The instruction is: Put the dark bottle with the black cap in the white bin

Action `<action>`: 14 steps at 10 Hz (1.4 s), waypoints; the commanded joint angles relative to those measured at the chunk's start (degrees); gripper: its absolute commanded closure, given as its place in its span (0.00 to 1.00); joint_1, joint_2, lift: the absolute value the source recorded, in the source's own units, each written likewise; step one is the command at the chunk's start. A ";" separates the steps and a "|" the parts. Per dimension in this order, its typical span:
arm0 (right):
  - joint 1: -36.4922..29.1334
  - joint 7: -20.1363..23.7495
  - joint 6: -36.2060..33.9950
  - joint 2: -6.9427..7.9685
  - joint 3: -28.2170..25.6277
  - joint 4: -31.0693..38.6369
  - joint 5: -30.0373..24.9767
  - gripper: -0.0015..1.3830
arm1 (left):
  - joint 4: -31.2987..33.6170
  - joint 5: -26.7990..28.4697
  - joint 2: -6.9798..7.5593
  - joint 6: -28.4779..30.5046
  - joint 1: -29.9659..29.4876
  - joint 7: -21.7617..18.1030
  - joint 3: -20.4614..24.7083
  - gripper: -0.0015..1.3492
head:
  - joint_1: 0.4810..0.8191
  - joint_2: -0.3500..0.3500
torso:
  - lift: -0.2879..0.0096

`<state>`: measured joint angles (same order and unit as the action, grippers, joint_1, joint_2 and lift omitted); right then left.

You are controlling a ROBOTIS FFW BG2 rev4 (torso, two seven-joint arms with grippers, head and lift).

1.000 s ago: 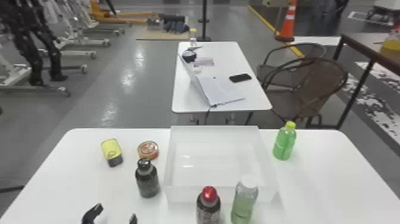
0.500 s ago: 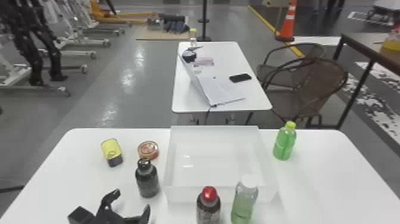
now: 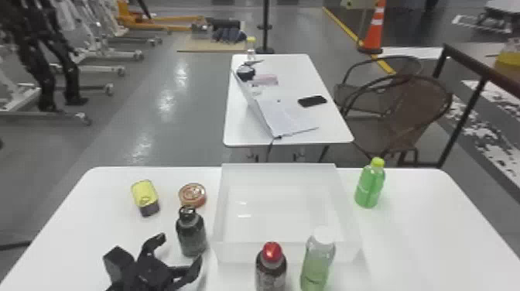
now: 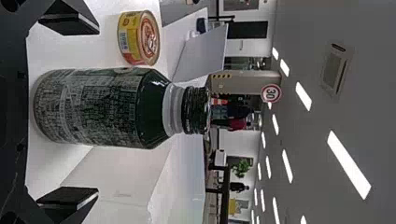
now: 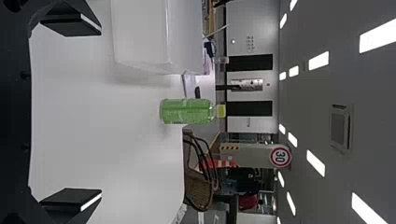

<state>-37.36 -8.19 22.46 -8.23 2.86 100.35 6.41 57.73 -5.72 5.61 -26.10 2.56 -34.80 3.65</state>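
My left gripper (image 3: 178,251) is at the front left of the table in the head view, open, with its fingers just short of the dark bottle (image 3: 191,234). That bottle stands upright left of the white bin (image 3: 286,253). In the left wrist view the dark bottle (image 4: 102,107) with its black cap (image 4: 196,110) lies between the spread fingertips of the left gripper (image 4: 70,112), with a gap on both sides. The right gripper (image 5: 72,114) is open in the right wrist view, with bare table between its fingers.
A flat round can (image 3: 192,195) stands just behind the dark bottle, and a yellow-topped can (image 3: 145,197) farther left. A red-capped bottle (image 3: 271,267) and a white-capped green bottle (image 3: 318,261) stand before the bin. Right of it is a yellow-capped green bottle (image 3: 370,184).
My left gripper has come farther in from the bottom edge, forward and to the right, up close to the dark bottle. The bottles, cans and bin have stayed put.
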 commanded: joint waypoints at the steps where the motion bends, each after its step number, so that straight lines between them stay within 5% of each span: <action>1: 0.18 0.11 0.22 0.23 -0.05 -0.33 0.00 0.06 | -1.74 -0.87 0.02 0.08 1.66 -0.01 -1.10 0.06 | 0.20 0.50 | 0.63; 9: 1.33 1.60 0.92 1.29 0.04 -1.56 0.27 0.06 | -9.30 2.03 -0.42 -0.36 8.07 0.17 0.39 0.05 | 0.20 0.50 | 0.63; 11: 1.41 1.69 1.01 1.46 -0.05 -1.74 0.35 0.06 | -9.39 2.82 -0.51 -1.24 8.25 0.52 1.36 0.16 | 0.20 0.50 | 0.63; 13: 1.41 1.78 1.01 1.46 -0.05 -1.74 0.35 0.06 | -9.39 2.91 -0.51 -1.41 8.25 0.78 1.80 0.42 | 0.20 0.50 | 0.63; 14: 1.50 1.86 1.01 1.46 -0.05 -1.82 0.35 0.06 | -9.39 2.82 -0.69 -1.15 8.25 0.87 1.89 0.46 | 0.20 0.50 | 0.63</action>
<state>-35.93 -6.33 23.47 -6.77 2.81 98.56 6.77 48.34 -2.81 5.00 -27.42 10.81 -33.93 5.49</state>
